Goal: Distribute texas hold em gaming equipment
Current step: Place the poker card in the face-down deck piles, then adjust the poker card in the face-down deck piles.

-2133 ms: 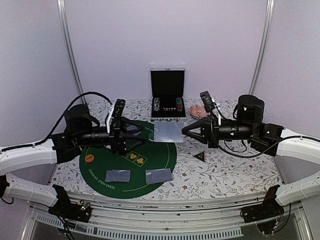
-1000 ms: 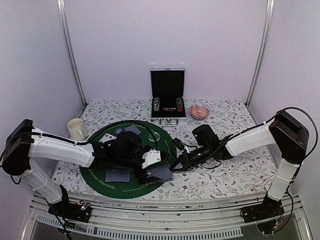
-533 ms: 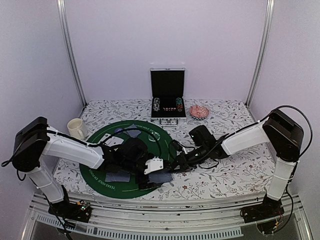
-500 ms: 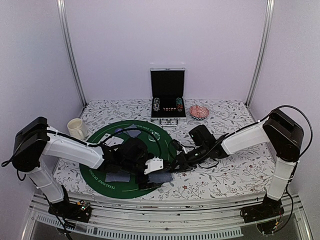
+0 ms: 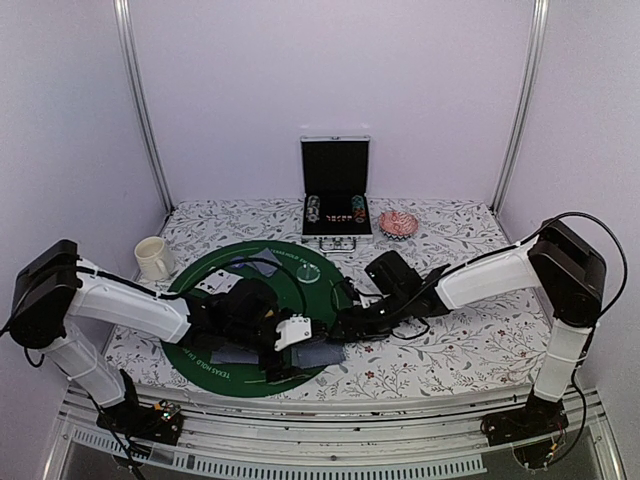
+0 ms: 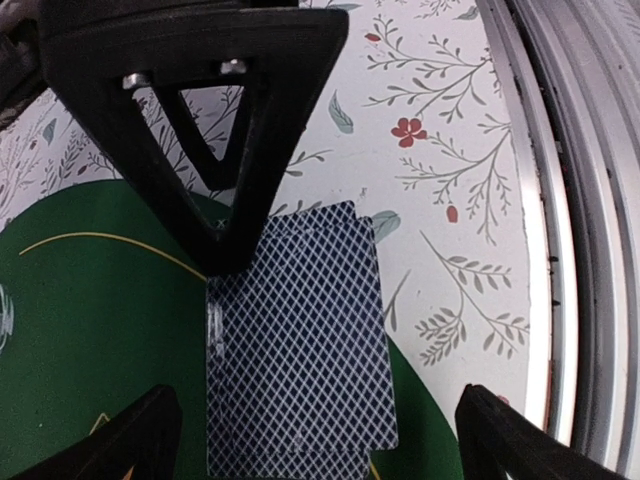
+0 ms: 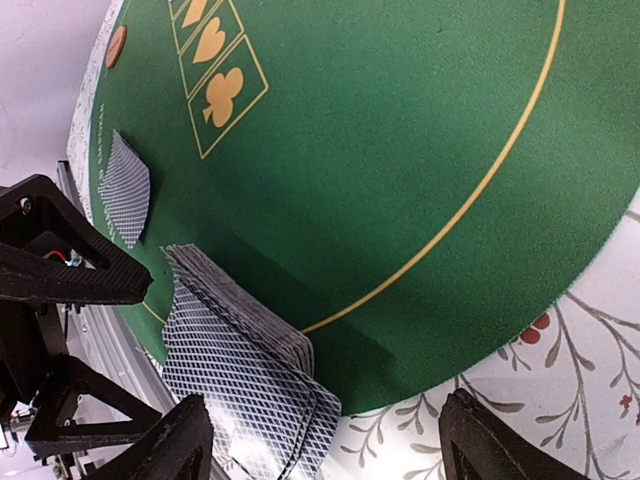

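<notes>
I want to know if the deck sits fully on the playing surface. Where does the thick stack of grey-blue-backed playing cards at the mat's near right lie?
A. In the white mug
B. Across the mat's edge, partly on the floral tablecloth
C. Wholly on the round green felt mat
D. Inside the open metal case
B: in the left wrist view, the thick stack of grey-blue-backed playing cards overlaps both the round green felt mat and the floral tablecloth.
</notes>
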`<state>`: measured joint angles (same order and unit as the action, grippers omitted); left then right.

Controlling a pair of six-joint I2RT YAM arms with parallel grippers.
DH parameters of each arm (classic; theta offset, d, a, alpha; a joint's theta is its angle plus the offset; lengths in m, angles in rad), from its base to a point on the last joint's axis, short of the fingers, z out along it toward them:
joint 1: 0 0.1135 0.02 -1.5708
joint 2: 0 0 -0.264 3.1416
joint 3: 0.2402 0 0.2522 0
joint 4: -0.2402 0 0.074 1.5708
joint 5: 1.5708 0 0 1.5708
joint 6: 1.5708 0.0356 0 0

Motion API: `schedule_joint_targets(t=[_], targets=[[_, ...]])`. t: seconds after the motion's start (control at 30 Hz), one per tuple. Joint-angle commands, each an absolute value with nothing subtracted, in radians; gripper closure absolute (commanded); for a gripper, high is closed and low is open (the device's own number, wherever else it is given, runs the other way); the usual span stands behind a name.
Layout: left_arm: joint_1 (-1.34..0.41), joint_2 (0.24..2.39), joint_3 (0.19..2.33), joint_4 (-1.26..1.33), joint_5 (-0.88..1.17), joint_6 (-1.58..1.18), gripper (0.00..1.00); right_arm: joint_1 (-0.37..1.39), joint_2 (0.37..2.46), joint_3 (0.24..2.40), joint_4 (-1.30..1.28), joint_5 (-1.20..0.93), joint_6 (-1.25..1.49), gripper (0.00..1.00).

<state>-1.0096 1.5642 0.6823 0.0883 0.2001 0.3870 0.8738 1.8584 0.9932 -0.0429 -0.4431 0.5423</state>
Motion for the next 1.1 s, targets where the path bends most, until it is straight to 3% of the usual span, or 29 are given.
schedule_joint_targets(t=[0.0, 0.57, 1.07], targets=[[-0.986, 1.572, 0.66, 0.167, 0.18, 0.359, 0.02, 0.915, 1.883, 1.022, -0.083, -0.287, 0.559, 0.18], [-0.96, 1.585, 0.552, 0.352, 0.226, 0.328, 0.02, 1.037, 1.872, 0.891, 0.093, -0.011, 0.458, 0.19], [-0.953, 1.624, 0.57, 0.335, 0.224, 0.332, 0.02, 1.046, 1.824, 0.831, 0.035, 0.154, 0.37, 0.19]])
